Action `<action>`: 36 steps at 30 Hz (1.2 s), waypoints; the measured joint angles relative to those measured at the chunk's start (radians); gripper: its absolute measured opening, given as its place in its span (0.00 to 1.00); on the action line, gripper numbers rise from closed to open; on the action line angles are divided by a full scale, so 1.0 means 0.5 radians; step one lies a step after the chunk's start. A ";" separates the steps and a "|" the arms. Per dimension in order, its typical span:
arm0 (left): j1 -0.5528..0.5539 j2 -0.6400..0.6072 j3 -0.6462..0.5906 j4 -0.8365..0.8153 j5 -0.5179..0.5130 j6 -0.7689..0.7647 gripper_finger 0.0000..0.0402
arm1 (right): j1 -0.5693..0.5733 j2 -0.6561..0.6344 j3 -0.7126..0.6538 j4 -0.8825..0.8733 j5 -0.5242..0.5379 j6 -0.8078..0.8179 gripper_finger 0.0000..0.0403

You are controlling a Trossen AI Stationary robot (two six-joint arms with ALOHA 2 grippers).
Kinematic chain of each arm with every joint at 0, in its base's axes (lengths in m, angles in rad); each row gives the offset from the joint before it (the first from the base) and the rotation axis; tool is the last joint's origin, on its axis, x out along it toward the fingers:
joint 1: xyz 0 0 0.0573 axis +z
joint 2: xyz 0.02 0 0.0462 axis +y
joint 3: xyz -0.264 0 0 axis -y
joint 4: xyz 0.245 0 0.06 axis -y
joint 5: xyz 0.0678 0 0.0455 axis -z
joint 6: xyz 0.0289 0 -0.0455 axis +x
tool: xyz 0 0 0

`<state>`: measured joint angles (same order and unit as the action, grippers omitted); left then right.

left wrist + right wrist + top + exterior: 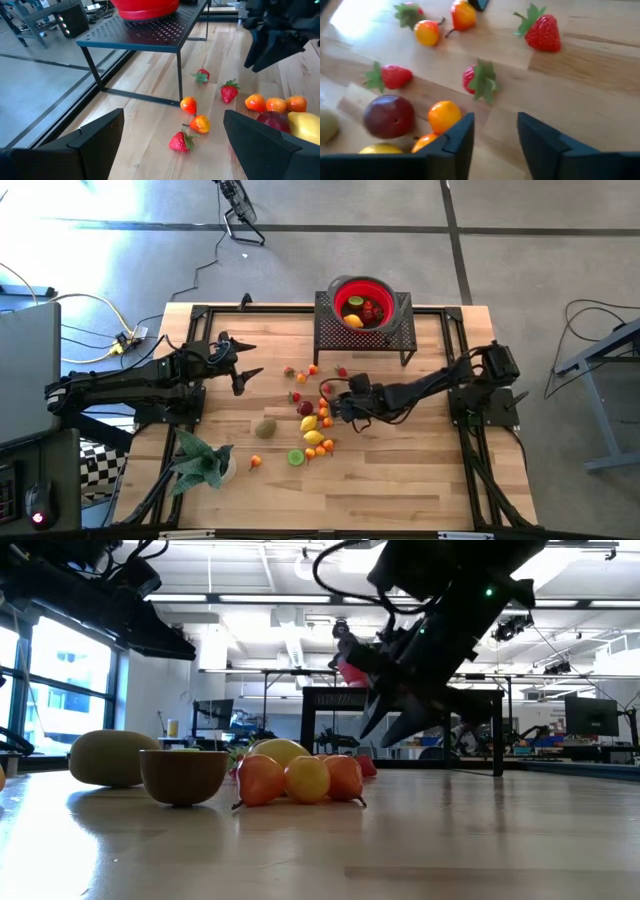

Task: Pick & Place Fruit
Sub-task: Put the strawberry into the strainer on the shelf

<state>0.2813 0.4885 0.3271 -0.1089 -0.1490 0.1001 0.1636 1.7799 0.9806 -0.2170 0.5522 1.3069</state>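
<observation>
The wooden table (400,480) is seen from above with the toy fruit (312,420) scattered around the centre of the frame, a few pieces lying lower down towards the left. The right gripper (334,407) is placed just right of that cluster, its arm reaching in from the right edge; in the right wrist view its two dark fingers (457,137) are seen spread apart with bare wood between them — nothing is pinched. Just beside the fingers a small orange (443,115) and a dark-red plum (388,116) are found at the lower left of that picture, a strawberry (477,79) lies near the centre, and a larger strawberry (542,31) is seen at the upper right. The left gripper (243,365) is held left of centre in the high view, well apart from the cluster, with its fingers (95,135) spread wide and empty. At the top centre of the high view a red bowl (365,300) is set on a black perforated stand (340,330), and fruit is already held inside it — a lemon (353,321) and a lime (355,302) among red pieces. A green leafy plant (200,462) is found at the lower left of the table.
</observation>
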 joint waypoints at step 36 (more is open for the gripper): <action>0.001 -0.001 0.000 0.002 -0.001 0.000 0.84 | -0.189 0.125 0.000 0.248 -0.126 -0.140 0.41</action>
<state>0.2817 0.4881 0.3271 -0.1078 -0.1493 0.1001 0.0692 1.8423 0.9806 -0.0929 0.4890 1.2370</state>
